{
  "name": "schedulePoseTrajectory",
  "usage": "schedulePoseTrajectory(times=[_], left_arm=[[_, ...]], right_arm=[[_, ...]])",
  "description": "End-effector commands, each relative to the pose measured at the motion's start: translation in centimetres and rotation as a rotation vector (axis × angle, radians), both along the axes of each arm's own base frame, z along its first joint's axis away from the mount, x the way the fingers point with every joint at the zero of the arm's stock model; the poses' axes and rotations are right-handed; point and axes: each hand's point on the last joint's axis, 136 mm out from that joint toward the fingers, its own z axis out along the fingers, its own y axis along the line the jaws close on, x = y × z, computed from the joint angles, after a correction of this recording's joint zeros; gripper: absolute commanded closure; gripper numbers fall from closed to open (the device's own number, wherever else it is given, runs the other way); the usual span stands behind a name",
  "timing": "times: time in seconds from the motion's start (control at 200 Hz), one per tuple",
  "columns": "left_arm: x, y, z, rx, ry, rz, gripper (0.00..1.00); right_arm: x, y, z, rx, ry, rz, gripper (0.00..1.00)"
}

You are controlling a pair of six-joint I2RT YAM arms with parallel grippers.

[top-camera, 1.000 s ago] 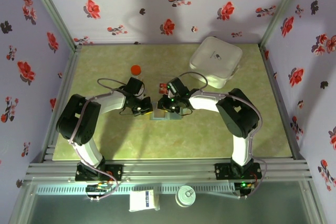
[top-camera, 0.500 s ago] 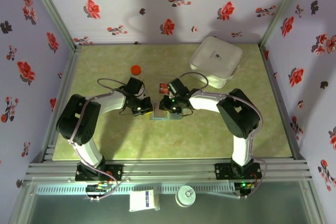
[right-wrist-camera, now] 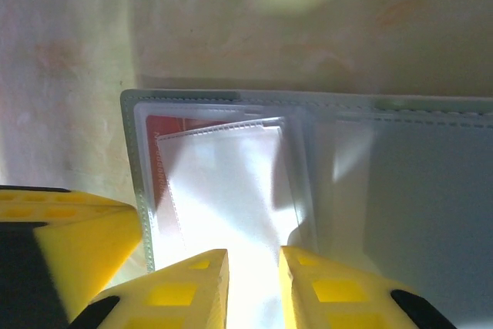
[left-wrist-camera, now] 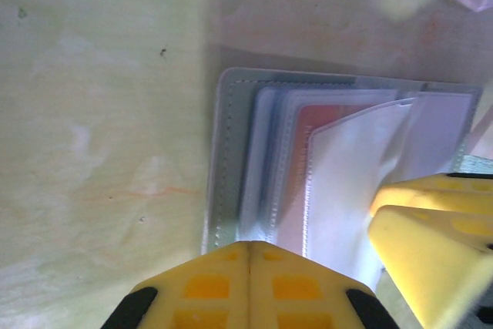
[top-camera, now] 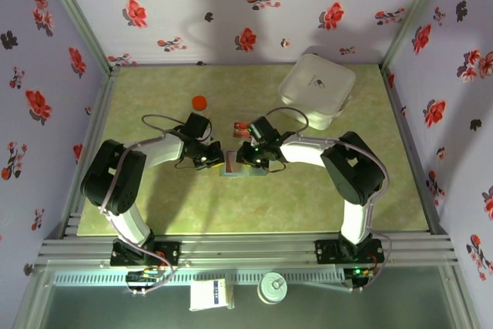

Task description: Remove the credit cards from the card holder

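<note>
The grey-blue card holder [top-camera: 245,171] lies open on the table between my two grippers. Its clear sleeves fan out over the left panel [left-wrist-camera: 223,152], and the right panel [right-wrist-camera: 431,190] lies flat. A red credit card [right-wrist-camera: 166,132] sits in a sleeve near the left edge and shows pinkish [left-wrist-camera: 331,113] through the plastic. My left gripper [left-wrist-camera: 248,244] is shut, its tips at the holder's left edge. My right gripper [right-wrist-camera: 254,256] is partly open at a clear sleeve [right-wrist-camera: 223,182], which lifts off the stack toward its fingers [left-wrist-camera: 427,260].
A large white rounded case [top-camera: 316,90] stands at the back right. An orange cap [top-camera: 199,102] sits behind the left arm. A clear plastic box with something red in it [top-camera: 238,126] lies just behind the holder.
The right gripper has shifted very slightly to the right over the holder. The left gripper and the holder have stayed where they were.
</note>
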Motion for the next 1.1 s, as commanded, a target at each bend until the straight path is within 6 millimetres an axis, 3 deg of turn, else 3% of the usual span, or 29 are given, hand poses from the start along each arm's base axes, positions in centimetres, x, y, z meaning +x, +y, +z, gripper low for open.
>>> schedulePoseTrajectory(times=[0.0, 0.245, 0.525, 0.875, 1.095], left_arm=[[0.1, -0.3, 1.7, -0.025, -0.022, 0.018, 1.00], [0.5, -1.8, 2.6, -0.100, -0.021, 0.024, 1.00], [0.5, -3.6, 1.5, -0.156, 0.012, 0.017, 0.84], [0.2, -3.7, -0.3, -0.122, 0.059, 0.026, 0.75], [0.3, -4.1, 0.0, -0.127, 0.057, 0.024, 0.74]], right_arm=[[0.1, -0.7, 0.4, 0.002, -0.017, -0.006, 0.76], [0.1, -0.7, 0.2, 0.030, -0.009, -0.022, 0.77], [0.2, -1.2, -0.2, 0.060, 0.006, -0.047, 0.77], [0.3, -1.7, -0.4, 0.094, 0.016, -0.066, 0.78], [0.3, -1.6, -0.4, 0.134, 0.023, -0.072, 0.78]])
